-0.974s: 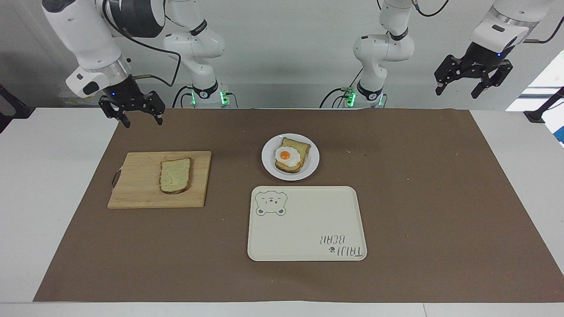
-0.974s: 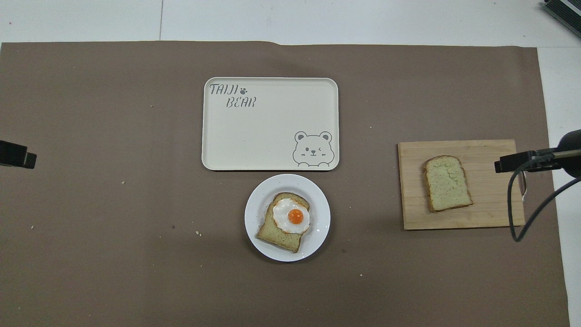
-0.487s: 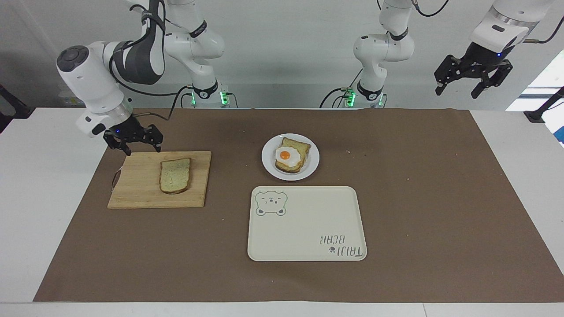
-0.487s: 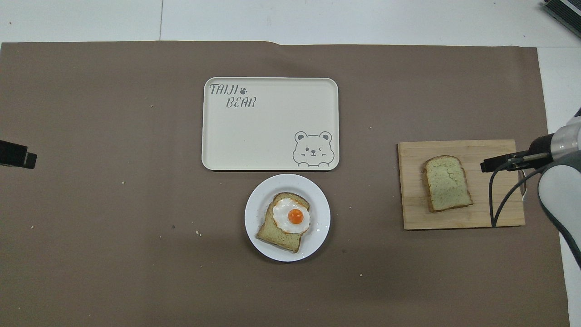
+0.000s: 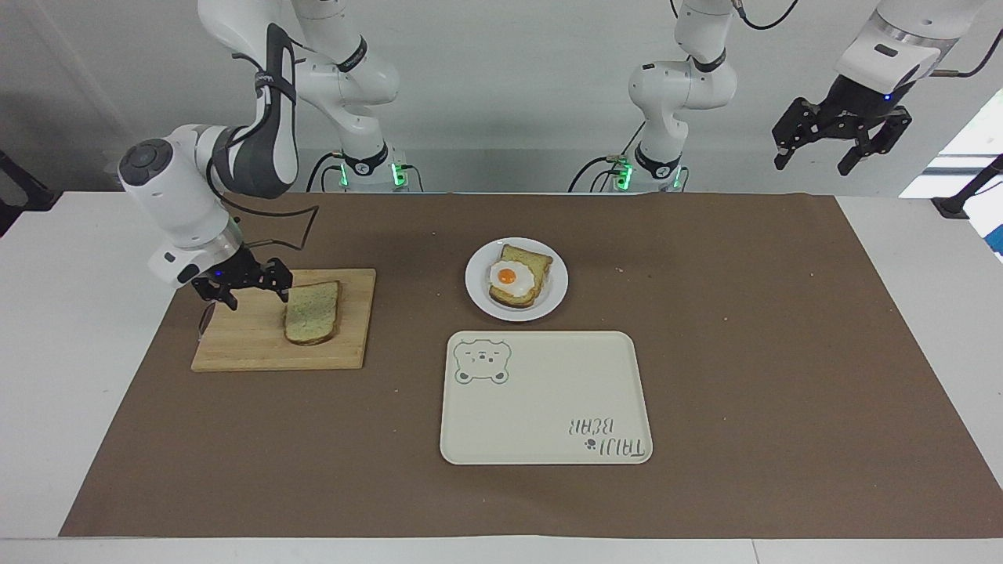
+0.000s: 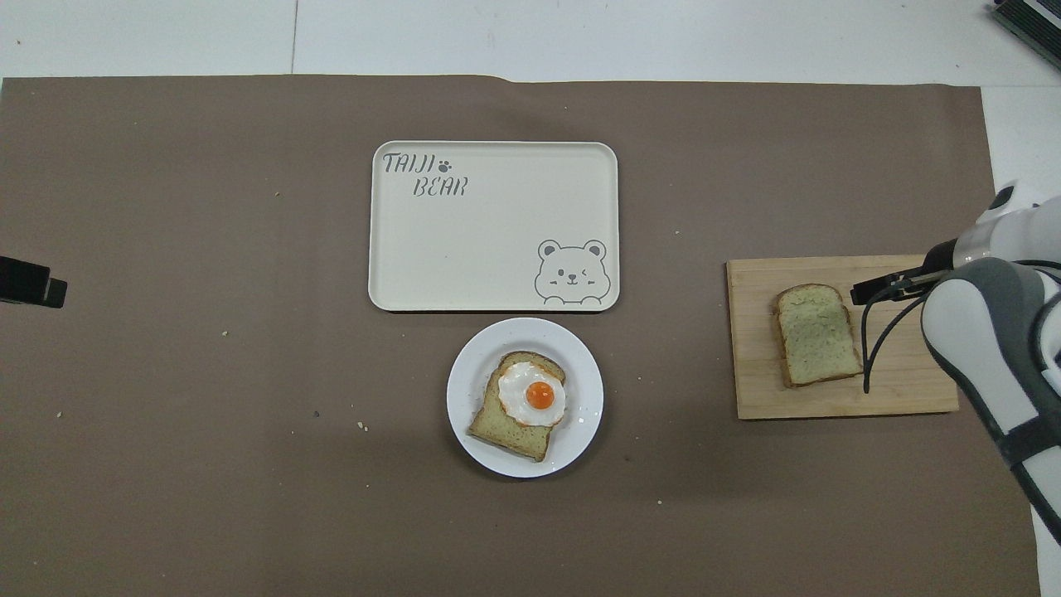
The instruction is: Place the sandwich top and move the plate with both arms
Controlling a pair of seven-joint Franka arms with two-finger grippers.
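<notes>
The bread top (image 5: 312, 312) lies flat on the wooden board (image 5: 251, 345), toward my right arm's end of the table. Nothing is on it and nothing holds it yet.

A second ago my right gripper (image 5: 249, 294) was high up, over the right part of the board. Now it has come partway down over the board, near the bread. That means I am getting ready to pick the bread up.

My fingers are spread wide and hold nothing. The bread is not between them yet. In the picture one fingertip lines up with the bread's edge, and I cannot tell if it touches.

The plate (image 5: 477, 291) sits in the middle of the table, well apart from the board. It has bread with an egg (image 5: 508, 276) on it. The bread top must go there.

My left gripper (image 5: 842, 145) waits up high, fingers wide, holding nothing.
</notes>
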